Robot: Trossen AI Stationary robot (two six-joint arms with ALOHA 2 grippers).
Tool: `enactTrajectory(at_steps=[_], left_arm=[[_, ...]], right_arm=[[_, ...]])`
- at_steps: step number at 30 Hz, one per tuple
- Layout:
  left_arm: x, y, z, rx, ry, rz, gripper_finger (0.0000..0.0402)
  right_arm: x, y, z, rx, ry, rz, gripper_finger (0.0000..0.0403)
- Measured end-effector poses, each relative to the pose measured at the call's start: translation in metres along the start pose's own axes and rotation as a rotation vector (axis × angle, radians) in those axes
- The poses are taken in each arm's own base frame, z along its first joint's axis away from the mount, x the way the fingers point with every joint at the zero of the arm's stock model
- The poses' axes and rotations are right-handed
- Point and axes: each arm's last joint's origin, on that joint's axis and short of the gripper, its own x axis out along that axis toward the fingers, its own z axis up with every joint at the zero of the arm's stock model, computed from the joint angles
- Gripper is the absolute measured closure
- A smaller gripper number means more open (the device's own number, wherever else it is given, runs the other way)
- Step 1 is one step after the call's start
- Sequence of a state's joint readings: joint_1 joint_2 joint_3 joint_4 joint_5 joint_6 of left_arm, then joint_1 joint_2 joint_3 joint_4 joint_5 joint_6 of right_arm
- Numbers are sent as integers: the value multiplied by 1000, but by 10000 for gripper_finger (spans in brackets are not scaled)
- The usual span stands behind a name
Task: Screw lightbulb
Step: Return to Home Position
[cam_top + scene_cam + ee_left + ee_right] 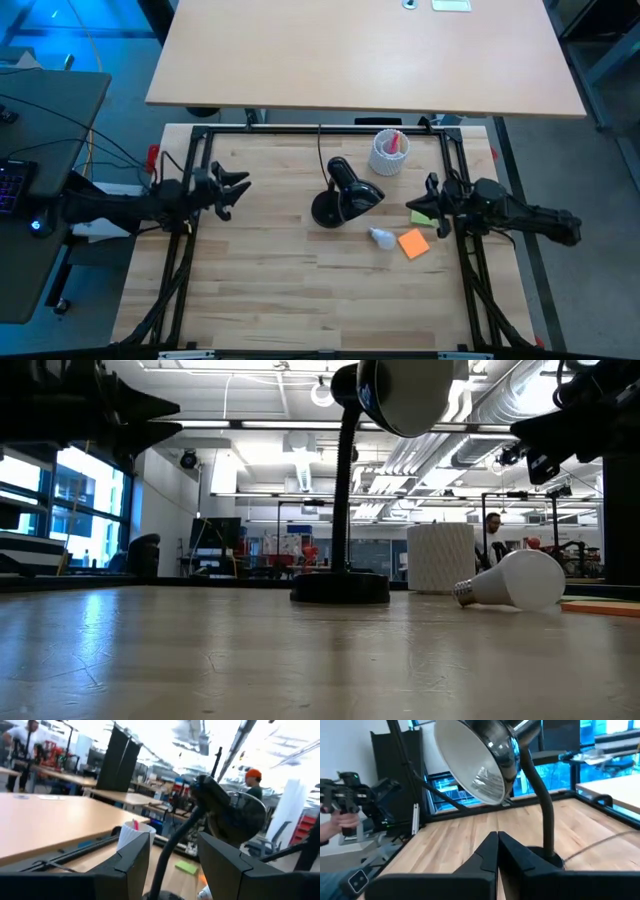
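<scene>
The small white lightbulb (382, 238) lies on its side on the wooden table, just near of the black desk lamp (345, 196); it also shows in the low view (515, 580), its screw base pointing toward the lamp's base (340, 588). The lamp stands on its round base, its shade (475, 760) empty and facing the table's right side. My left gripper (240, 190) hangs open and empty to the left of the lamp; its fingers show apart in the left wrist view (174, 855). My right gripper (412, 211) is shut and empty to the right of the lamp (497, 851).
A white ribbed cup (390, 150) with a red item stands behind the lamp at the far side. An orange note (413, 243) lies beside the bulb, and a green note (420, 217) lies under my right gripper. The lamp's cord (322, 150) runs to the far edge.
</scene>
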State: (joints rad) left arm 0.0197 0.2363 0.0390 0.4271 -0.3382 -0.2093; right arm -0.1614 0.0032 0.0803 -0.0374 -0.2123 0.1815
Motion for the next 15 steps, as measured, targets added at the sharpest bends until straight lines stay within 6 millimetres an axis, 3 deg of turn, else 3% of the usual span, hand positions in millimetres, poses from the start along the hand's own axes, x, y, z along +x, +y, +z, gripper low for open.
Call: enactTrajectory(at_steps=[5, 15], left_arm=[[-3, 0, -9, 44, 29, -27, 241], [-5, -1, -20, 197, 153, -163, 241]], right_arm=[[0, 3, 1, -45, -14, 32, 401], [5, 0, -15, 0, -10, 57, 401]])
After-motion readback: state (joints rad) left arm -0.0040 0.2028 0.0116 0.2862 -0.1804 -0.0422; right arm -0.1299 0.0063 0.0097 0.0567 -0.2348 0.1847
